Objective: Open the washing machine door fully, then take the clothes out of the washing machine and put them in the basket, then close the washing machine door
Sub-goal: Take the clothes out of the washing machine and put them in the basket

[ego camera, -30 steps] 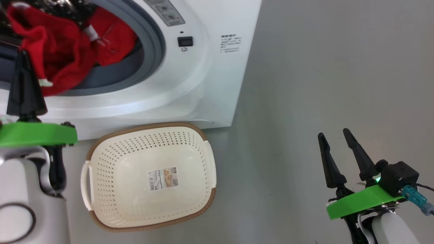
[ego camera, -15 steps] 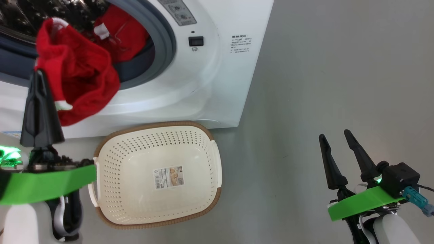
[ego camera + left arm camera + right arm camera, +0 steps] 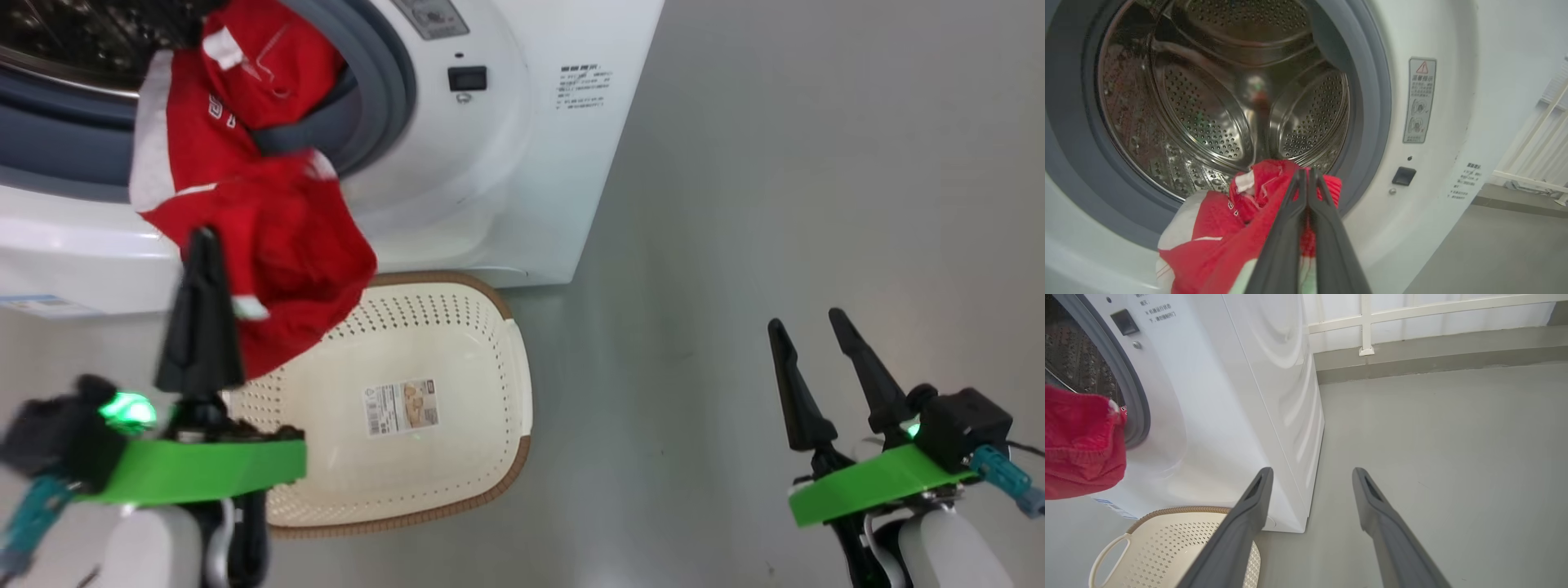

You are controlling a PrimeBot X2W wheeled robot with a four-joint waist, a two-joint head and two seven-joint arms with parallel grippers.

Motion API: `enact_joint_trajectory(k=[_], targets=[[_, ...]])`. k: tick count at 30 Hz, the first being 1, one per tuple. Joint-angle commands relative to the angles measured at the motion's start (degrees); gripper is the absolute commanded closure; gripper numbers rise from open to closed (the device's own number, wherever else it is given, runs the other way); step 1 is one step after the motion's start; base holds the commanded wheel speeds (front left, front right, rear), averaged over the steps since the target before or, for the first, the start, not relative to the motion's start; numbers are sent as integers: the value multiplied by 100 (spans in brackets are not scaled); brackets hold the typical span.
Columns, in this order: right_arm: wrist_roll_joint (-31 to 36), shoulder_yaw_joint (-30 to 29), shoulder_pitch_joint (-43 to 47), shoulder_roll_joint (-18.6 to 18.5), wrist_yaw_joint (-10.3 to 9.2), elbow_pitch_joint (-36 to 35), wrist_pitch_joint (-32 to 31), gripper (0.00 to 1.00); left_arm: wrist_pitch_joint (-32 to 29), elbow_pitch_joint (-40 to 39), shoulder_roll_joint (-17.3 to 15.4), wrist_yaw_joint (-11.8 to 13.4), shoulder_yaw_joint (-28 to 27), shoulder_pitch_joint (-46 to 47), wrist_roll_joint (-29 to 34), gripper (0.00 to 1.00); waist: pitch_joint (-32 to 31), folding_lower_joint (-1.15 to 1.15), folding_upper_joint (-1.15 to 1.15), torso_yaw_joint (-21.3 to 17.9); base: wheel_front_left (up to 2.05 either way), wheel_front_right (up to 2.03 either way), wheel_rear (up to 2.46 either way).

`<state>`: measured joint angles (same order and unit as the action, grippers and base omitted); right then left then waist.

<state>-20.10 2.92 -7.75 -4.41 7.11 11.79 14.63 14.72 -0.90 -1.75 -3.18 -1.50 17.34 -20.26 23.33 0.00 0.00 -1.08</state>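
Note:
My left gripper (image 3: pixel 201 238) is shut on the red clothes (image 3: pixel 273 237), in front of the white washing machine (image 3: pixel 522 163). The bunch hangs over the far-left part of the cream basket (image 3: pixel 498 392). A red and white garment (image 3: pixel 1208 220) still trails over the grey rubber ring (image 3: pixel 384 90) out of the steel drum (image 3: pixel 1208 106). In the left wrist view the shut fingertips (image 3: pixel 1301 179) press into the red fabric. My right gripper (image 3: pixel 804 322) stands open and holds nothing, over the floor right of the basket. The washing machine door is out of view.
The basket (image 3: pixel 1180 510) sits on the grey floor (image 3: pixel 775 163) right against the machine's front. A white railing (image 3: pixel 1367 322) and a low step run behind the machine's right side. Open floor lies to the right.
My left gripper has drawn back and to the right, pulling the red clothes out of the drum mouth to above the basket. The head camera shifted slightly. The right arm stayed put.

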Motion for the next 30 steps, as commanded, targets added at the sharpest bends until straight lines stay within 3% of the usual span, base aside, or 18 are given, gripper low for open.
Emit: enact_joint_trajectory(k=[1, 13, 27, 30], targets=[[9, 134, -134, -9, 37, -148, 37, 0, 28, 42, -113, -56, -125, -26, -16, 100, 98, 0, 0, -14, 0, 0, 0], [20, 134, -452, 70, 37, -244, 37, 0, 28, 2971, -113, -350, -226, 1035, 688, 100, 759, 0, 0, -182, 0, 0, 0], [14, 141, -700, 136, 37, -285, 37, 0, 28, 4955, -153, -370, -518, 2341, 1204, 100, 1273, 0, 0, -350, 0, 0, 0], [8, 153, -720, 140, 37, -278, 37, 0, 28, 5086, -163, -370, -567, 2431, 1234, 92, 1271, 0, 0, -361, 0, 0, 0]])
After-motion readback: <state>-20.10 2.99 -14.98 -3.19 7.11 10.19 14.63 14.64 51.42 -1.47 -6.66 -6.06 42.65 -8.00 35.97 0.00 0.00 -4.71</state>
